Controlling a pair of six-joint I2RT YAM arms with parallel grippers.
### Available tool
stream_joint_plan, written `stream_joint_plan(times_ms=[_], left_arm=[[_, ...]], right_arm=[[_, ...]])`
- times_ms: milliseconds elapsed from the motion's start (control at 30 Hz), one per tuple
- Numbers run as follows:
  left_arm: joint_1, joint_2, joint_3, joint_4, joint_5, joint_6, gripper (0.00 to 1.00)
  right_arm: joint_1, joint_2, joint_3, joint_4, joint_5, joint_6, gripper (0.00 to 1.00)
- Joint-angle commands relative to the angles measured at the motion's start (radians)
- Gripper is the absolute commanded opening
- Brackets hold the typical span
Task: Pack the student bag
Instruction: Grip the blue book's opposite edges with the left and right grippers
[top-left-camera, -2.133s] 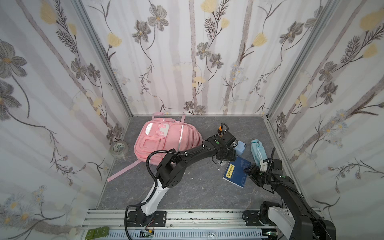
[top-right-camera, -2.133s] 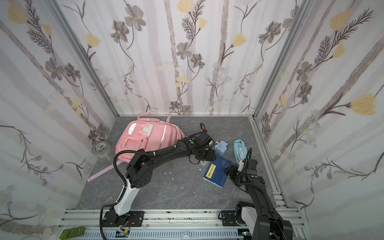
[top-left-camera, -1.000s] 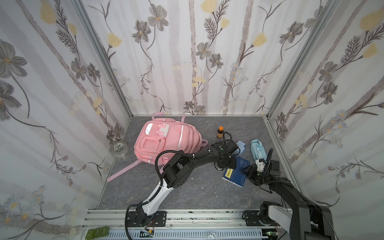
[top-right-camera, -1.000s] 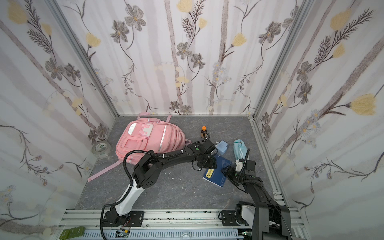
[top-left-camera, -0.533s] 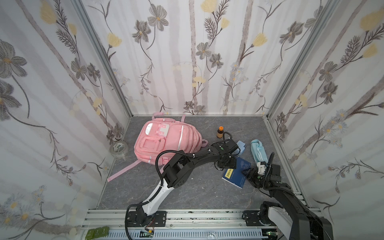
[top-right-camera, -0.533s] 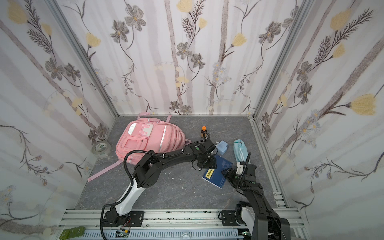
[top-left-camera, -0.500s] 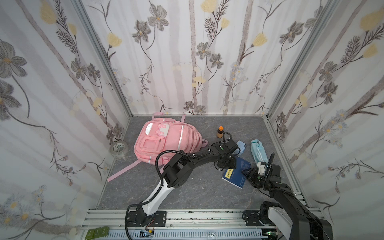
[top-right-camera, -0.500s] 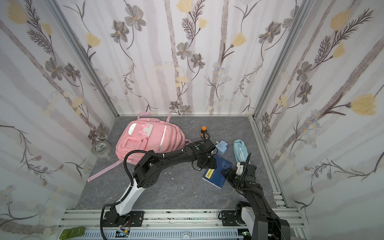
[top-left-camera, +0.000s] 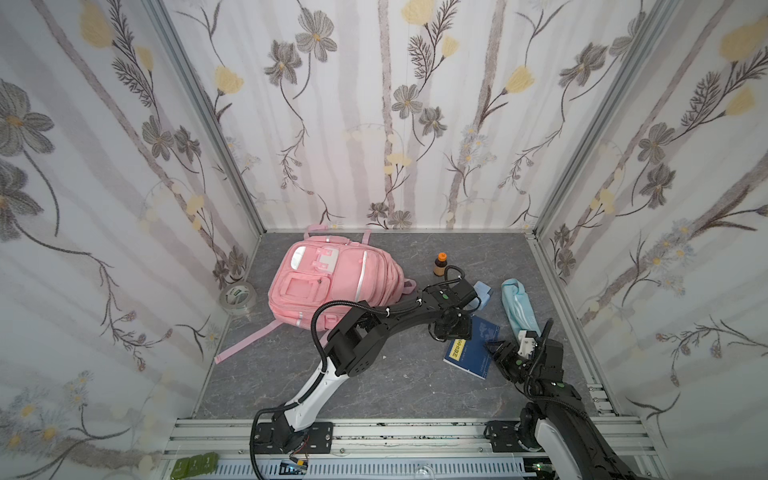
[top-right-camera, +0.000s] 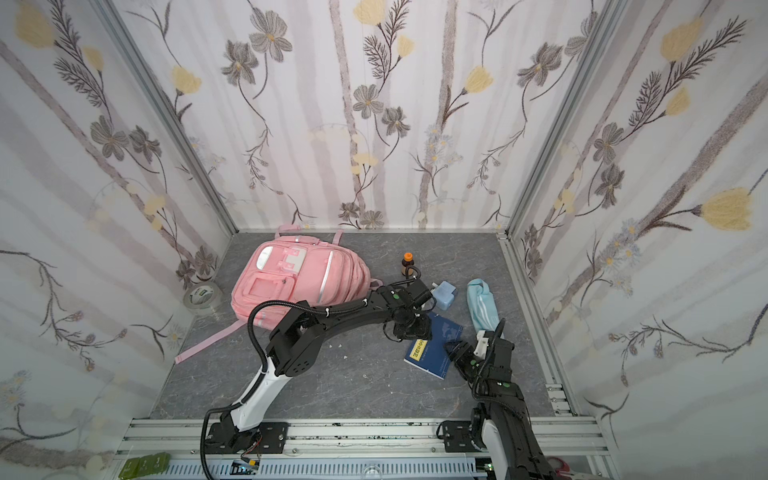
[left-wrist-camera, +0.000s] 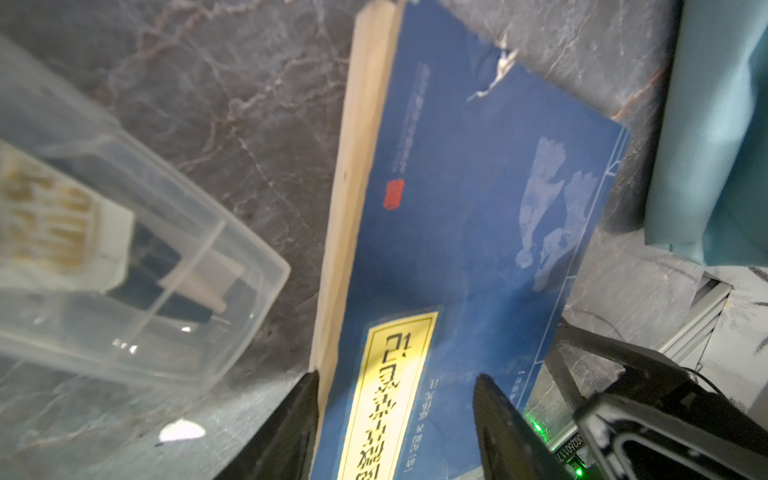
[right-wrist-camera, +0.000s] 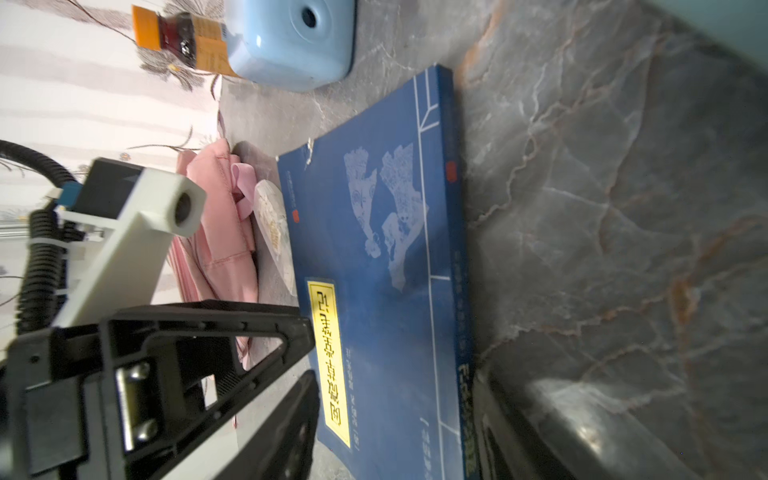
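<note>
Looking like a staged robot test cell: being walled left, far and right with floral wallpaper panels (top-left-camera: 374, 124) between aluminium posts (top-left-camera: 207, 120), floored with a grey marble-look tabletop (top-left-camera: 395, 386), and edged on the near side by a slotted aluminium rail (top-left-camera: 415, 436) carrying bolted arm bases (top-left-camera: 291, 436).

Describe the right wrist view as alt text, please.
A blue book lies flat on the grey table, its near end between the fingers of the right gripper. The left gripper is at one long edge; the pink student bag, a light-blue box and a bottle sit beyond.
</note>
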Motion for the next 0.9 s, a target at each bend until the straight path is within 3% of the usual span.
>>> stream_joint_plan(times_ms=[0, 333, 567, 867], left_arm=[[-0.011, 0.022, 0.005, -0.095, 0.028, -0.033, 0.62], [-0.028, 0.002, -0.043, -0.014, -0.049, -0.073, 0.62], [-0.03, -0.066, -0.143, 0.053, -0.084, -0.08, 0.62], [-0.023, -0.091, -0.144, 0.077, -0.092, -0.012, 0.62]], right_arm=[[0.003, -0.063, -0.012, 0.016, -0.052, 0.038, 0.57], [0.004, -0.22, -0.061, -0.152, -0.091, 0.005, 0.53], [0.018, -0.173, -0.027, -0.175, -0.088, -0.036, 0.52], [0.029, -0.15, 0.001, -0.186, -0.065, -0.056, 0.53]])
